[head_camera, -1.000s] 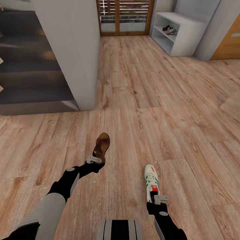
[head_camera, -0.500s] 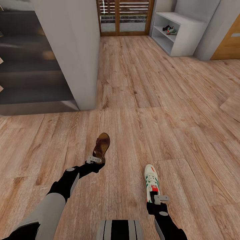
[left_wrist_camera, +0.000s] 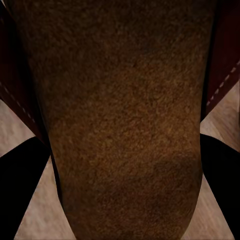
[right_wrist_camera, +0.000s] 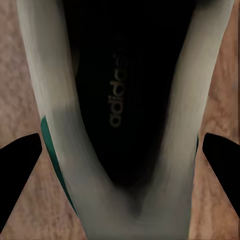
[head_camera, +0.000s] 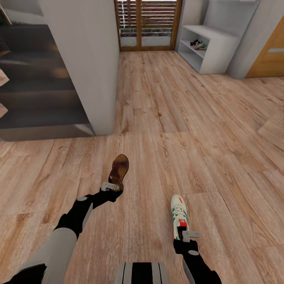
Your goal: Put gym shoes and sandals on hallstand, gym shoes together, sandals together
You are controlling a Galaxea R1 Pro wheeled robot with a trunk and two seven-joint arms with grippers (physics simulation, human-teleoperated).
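Observation:
My left gripper point(head_camera: 111, 186) is shut on the heel end of a dark-brown sandal point(head_camera: 119, 169), held over the corridor floor point(head_camera: 165, 118). Its tan insole point(left_wrist_camera: 120, 125) lies between the black fingers point(left_wrist_camera: 20, 185) in the left wrist view. My right gripper point(head_camera: 185, 234) is shut on the heel of a white gym shoe point(head_camera: 180, 215) with green stripes. The right wrist view looks into that shoe's dark opening point(right_wrist_camera: 117, 95). The hallstand point(head_camera: 221, 49) stands far off at the upper right, with a second gym shoe point(head_camera: 200, 46) and a dark sandal point(head_camera: 193, 42) side by side on its shelf.
A grey wall block point(head_camera: 85, 59) juts out at the left, with dark stairs point(head_camera: 35, 83) behind it. A wood-framed glass door point(head_camera: 148, 23) closes the corridor's far end. An orange-brown door point(head_camera: 270, 55) is at the right, past a grey wall.
The whole picture has shifted a little, so the camera has moved; the hallstand and the wall sit lower in view. The left gripper with the sandal shows slightly higher. Both grips are unchanged.

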